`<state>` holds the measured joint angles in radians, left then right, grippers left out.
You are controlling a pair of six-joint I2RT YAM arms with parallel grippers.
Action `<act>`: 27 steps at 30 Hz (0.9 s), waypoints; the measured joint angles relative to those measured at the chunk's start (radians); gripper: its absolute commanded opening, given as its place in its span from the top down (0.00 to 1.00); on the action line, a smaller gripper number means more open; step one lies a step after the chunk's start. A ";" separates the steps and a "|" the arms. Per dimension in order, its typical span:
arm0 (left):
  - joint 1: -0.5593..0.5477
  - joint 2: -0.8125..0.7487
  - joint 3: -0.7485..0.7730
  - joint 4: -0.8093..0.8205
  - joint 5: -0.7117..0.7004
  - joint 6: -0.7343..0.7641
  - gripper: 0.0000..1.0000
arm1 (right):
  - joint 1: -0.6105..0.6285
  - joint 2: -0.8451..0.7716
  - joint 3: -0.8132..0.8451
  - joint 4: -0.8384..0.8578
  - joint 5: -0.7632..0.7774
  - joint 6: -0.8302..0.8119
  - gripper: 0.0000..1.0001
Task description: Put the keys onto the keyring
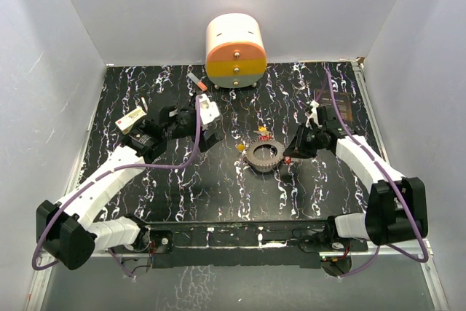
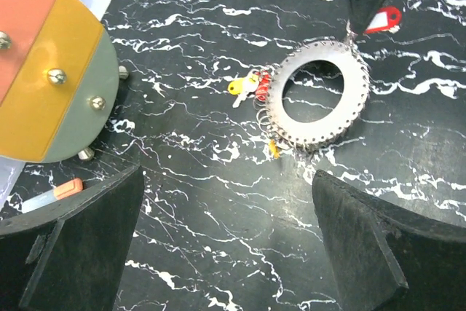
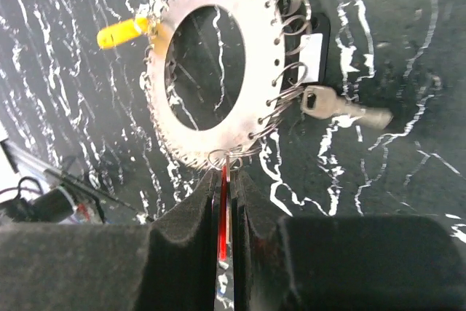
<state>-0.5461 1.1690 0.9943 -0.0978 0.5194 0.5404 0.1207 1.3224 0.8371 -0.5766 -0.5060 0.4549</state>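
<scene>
To feed a thin edge into the toothed rim, seemingly, clamps red key [image 3: 223,216] edge-on in right gripper [image 3: 226,205] at 3 o'clock on the keyring [image 1: 251,155] tilted at centre, with left gripper [image 2: 226,245] gaping empty near 9 o'clock.

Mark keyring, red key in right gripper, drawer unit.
keyring [image 2: 355,92]: left wrist view, flat band right of the hole.
red key [image 3: 223,216]: right wrist view, its thin red edge.
drawer unit [image 1: 236,63]: top view, yellow front panel.
</scene>
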 measured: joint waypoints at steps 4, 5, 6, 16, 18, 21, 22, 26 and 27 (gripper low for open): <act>0.000 -0.002 -0.003 0.038 -0.023 -0.050 0.03 | -0.005 -0.058 -0.011 0.002 0.083 0.002 0.01; 0.000 -0.002 -0.003 0.042 -0.028 -0.060 0.03 | -0.006 -0.081 -0.010 0.006 0.112 -0.002 0.01; 0.000 -0.003 -0.005 0.044 -0.034 -0.069 0.03 | -0.006 -0.101 -0.009 0.009 0.135 -0.009 0.01; 0.003 -0.004 -0.005 0.033 -0.124 -0.100 0.03 | -0.006 -0.124 0.032 0.002 0.232 -0.008 0.01; 0.008 -0.004 -0.003 0.034 -0.146 -0.110 0.03 | -0.006 -0.126 0.032 0.006 0.269 0.003 0.01; 0.024 -0.004 0.003 0.044 -0.178 -0.138 0.03 | -0.006 -0.153 0.032 0.014 0.327 0.016 0.01; 0.031 -0.004 0.005 0.047 -0.188 -0.148 0.03 | -0.005 -0.173 0.032 0.022 0.347 0.017 0.01; 0.059 -0.004 0.006 0.068 -0.210 -0.182 0.03 | -0.005 -0.283 0.040 0.062 0.389 0.014 0.01; 0.064 -0.004 0.006 0.071 -0.212 -0.187 0.03 | -0.005 -0.301 0.045 0.071 0.396 0.015 0.01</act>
<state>-0.4824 1.1648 1.0004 -0.0265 0.3073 0.3538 0.1162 1.0214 0.8822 -0.5060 -0.1097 0.4702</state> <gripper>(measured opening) 0.970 0.987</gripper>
